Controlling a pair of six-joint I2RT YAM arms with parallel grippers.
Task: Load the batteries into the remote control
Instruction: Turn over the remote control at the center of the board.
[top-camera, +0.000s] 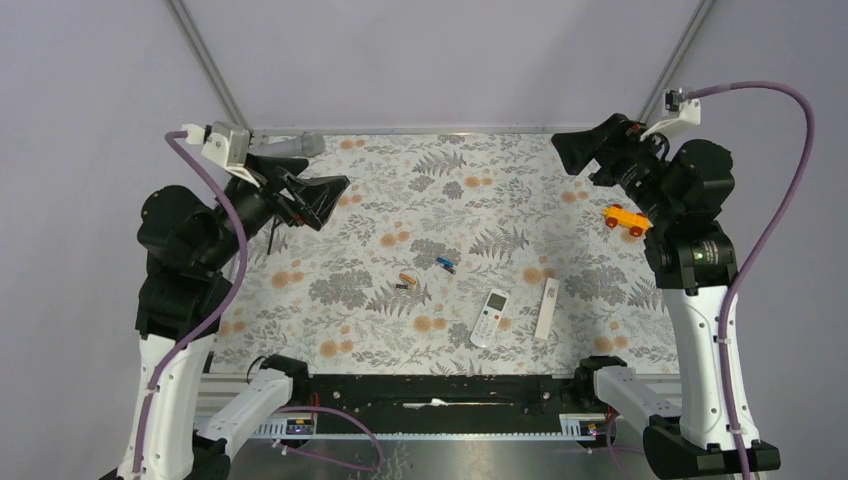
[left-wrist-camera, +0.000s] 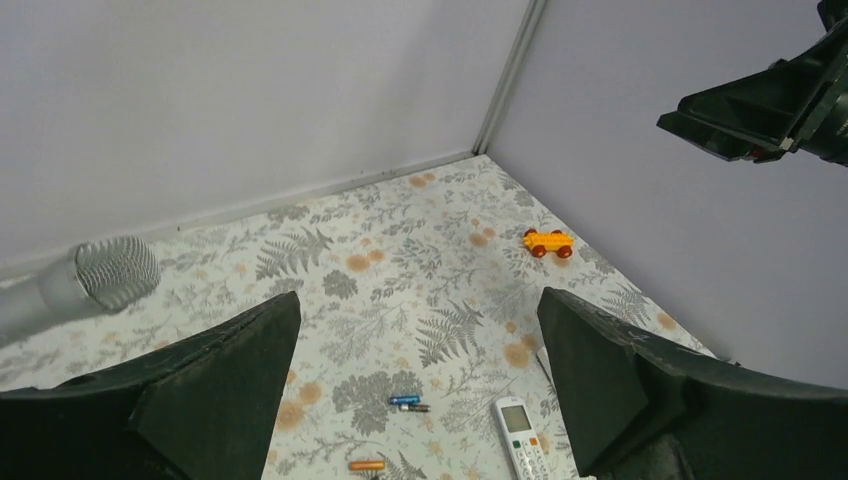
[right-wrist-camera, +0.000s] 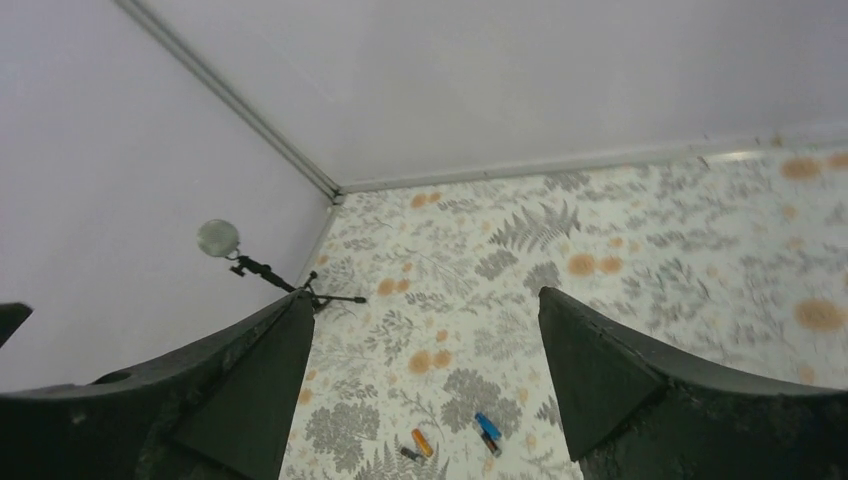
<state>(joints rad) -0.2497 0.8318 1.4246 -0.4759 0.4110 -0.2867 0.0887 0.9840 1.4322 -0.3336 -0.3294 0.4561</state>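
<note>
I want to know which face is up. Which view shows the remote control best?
The top external view: the remote control lies whole and unobstructed, screen and buttons up. The left wrist view catches only its screen end at the bottom edge. The right wrist view misses it.

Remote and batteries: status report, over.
Left claw and right claw both open, empty, raised. Remote lies buttons-up; orange battery and blue battery loose nearby, not loaded. White strip beside the remote, apart; nothing blocking.
</note>
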